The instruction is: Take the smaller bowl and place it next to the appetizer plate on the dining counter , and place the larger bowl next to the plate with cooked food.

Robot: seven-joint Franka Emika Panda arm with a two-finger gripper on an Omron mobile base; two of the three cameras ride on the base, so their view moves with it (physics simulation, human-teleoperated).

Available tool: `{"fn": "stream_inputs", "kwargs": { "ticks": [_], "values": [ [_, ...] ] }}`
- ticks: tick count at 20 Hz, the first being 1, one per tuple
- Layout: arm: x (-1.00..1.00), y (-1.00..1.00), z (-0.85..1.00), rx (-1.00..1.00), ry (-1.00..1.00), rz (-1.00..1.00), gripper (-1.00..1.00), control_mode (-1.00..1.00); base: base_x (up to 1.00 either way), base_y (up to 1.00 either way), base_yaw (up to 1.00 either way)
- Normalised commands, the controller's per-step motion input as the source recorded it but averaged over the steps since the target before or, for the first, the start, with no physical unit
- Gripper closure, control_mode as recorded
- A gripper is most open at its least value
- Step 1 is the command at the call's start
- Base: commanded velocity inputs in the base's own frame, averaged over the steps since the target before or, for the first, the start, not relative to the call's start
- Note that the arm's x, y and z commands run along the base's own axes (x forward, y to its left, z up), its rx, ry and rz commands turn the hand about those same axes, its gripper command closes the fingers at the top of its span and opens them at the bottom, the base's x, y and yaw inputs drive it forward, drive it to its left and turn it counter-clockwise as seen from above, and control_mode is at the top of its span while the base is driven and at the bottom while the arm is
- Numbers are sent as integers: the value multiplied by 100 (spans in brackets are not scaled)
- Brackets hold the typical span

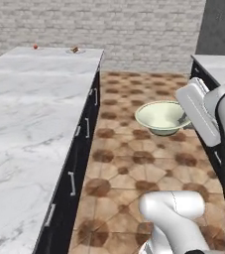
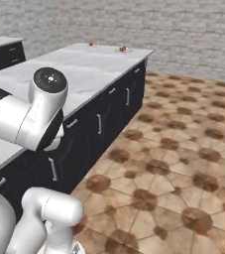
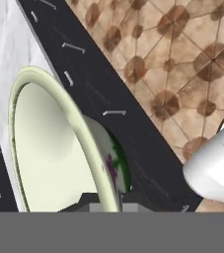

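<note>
1. Leftward, in the left base view, lies the dining bench; the smaller bowl hangs over the floor well to its right, rim up, cream-green inside.
2. Right base view: far along the bench, a small plate with food.
3. Hand view: the claw pinches the bowl's flared rim, darker green outside.
</note>
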Motion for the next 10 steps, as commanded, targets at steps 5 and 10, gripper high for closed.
{"fn": "stream_inputs", "kwargs": {
  "ticks": [5, 10],
  "values": [
    [0, 0, 0, 0, 0, 0, 100, 100, 100, -77, 15],
    [0, 0, 0, 0, 0, 0, 100, 100, 93, -65, 3]
  ]
}}
